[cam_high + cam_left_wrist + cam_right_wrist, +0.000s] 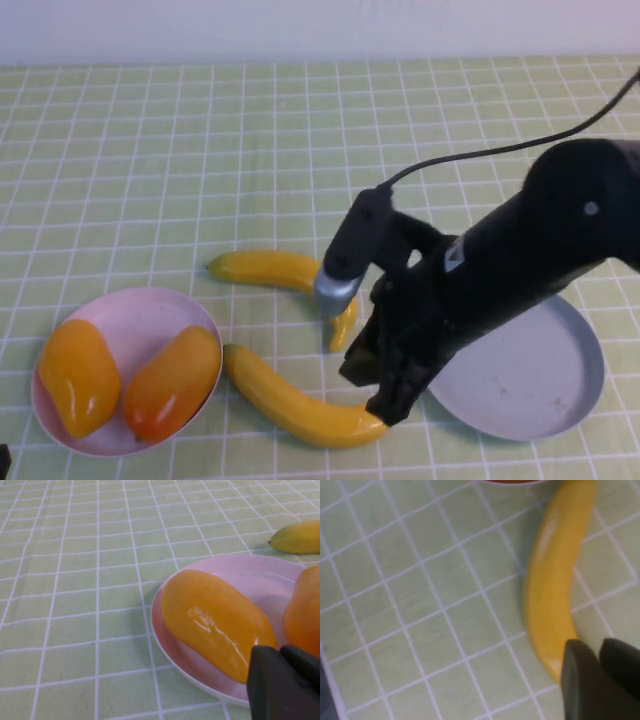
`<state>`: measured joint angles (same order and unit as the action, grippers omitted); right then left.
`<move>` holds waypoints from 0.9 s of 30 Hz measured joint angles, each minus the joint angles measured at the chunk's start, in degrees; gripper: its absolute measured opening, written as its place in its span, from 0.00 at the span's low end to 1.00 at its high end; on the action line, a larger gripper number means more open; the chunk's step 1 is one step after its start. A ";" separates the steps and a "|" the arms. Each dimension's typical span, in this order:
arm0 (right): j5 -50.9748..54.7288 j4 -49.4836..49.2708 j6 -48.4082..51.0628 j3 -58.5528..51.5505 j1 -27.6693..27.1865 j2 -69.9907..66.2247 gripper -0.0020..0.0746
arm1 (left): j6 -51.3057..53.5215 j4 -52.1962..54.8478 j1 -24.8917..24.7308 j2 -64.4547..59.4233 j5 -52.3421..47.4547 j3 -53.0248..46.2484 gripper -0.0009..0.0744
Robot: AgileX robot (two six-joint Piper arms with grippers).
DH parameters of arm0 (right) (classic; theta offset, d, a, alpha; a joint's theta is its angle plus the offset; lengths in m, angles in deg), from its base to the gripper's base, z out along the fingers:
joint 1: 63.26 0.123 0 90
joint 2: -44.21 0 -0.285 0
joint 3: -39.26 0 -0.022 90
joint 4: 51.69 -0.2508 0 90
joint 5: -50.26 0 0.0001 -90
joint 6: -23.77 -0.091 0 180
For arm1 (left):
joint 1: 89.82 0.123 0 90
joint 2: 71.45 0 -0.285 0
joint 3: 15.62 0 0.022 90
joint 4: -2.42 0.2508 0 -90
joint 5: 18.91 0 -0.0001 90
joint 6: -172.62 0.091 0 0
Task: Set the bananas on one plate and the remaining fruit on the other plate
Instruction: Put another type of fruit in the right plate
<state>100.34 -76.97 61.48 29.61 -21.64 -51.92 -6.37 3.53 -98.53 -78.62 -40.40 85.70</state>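
Green checked tablecloth (150,150) with white grid lines covers the whole work surface; a pale wall runs along the far edge.

At 8 o'clock in the high view we note the pink plate (140,305) carrying both mango-like fruits: the yellow-orange one (78,375) and, touching it, the orange-red one (172,383). The grey-blue plate (540,375) lies at 4 o'clock, partly under the right arm.

Both bananas are on the cloth between the plates. The near banana (290,402) starts just beside the pink plate's rim and curves toward 5 o'clock. The far banana (270,268) lies just left of centre, its bend partly hidden by the arm.

The right gripper (385,405) is above the near banana's right-hand tip; it is not pinching the fruit. The left gripper (282,680) hovers by the pink plate's rim, close to the yellow-orange fruit; it is shut on nothing.
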 joint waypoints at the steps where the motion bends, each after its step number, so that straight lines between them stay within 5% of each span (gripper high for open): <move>1: 0.35 0.09 1.02 0.78 0.94 -1.12 0.11 | 0.00 0.00 0.00 0.00 0.00 0.00 0.01; 10: 1.36 6.42 2.65 3.09 7.72 -9.55 0.72 | 0.00 0.00 0.00 0.00 0.00 0.00 0.01; 27: -10.00 14.16 -0.16 3.52 11.09 -17.12 0.79 | 0.00 0.00 0.00 0.00 0.00 0.00 0.01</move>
<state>90.34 -62.80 61.31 33.12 -10.54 -69.04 -6.37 3.53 -98.53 -78.62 -40.40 85.70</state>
